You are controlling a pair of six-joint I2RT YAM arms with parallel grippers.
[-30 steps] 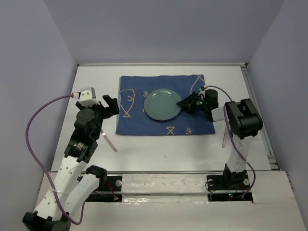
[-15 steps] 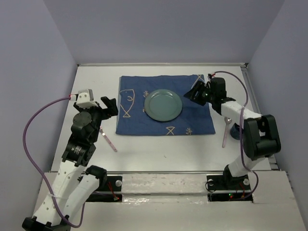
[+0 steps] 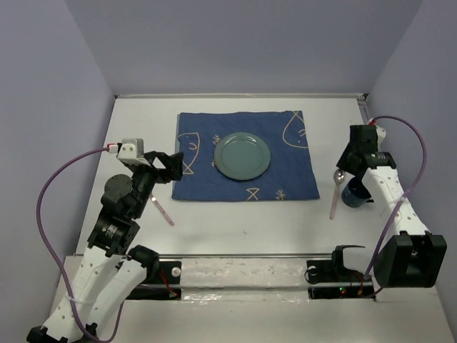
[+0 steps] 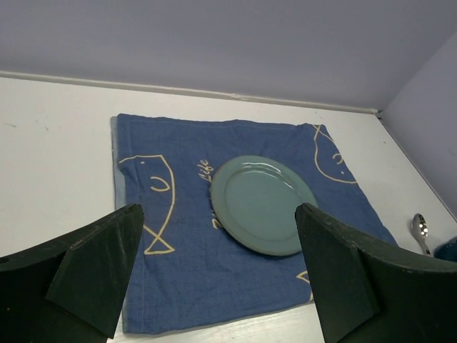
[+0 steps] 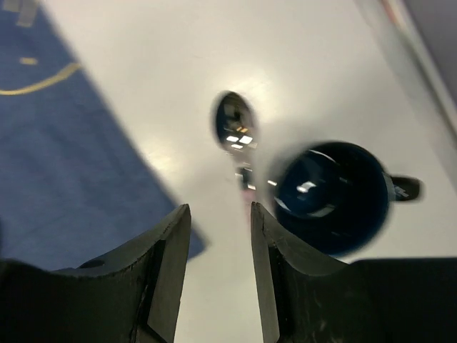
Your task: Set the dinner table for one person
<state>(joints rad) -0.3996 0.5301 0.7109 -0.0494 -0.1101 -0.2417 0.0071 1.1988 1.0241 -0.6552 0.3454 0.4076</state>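
The white dinner table (image 3: 235,221) carries a dark blue fish-patterned cloth (image 3: 285,168) with a green plate (image 3: 242,156) on it. A spoon (image 3: 335,194) with a pink handle lies right of the cloth, and a dark blue mug (image 3: 355,193) stands beside it. My right gripper (image 3: 350,163) hovers above the spoon's bowl and the mug. In the right wrist view the gripper (image 5: 220,236) is slightly open and empty, with the spoon bowl (image 5: 233,123) and mug (image 5: 330,193) beneath. My left gripper (image 3: 171,166) is wide open and empty at the cloth's left edge. It also shows in the left wrist view (image 4: 218,286), facing the plate (image 4: 263,204).
A pink-handled utensil (image 3: 161,207) lies on the table under my left arm, left of the cloth. Lavender walls enclose the table on three sides. A raised rail (image 3: 389,179) runs along the right edge, close to the mug.
My right gripper has swung away from the plate's right rim, rightward across the cloth, to above the spoon and mug. My left gripper has shifted slightly right and higher.
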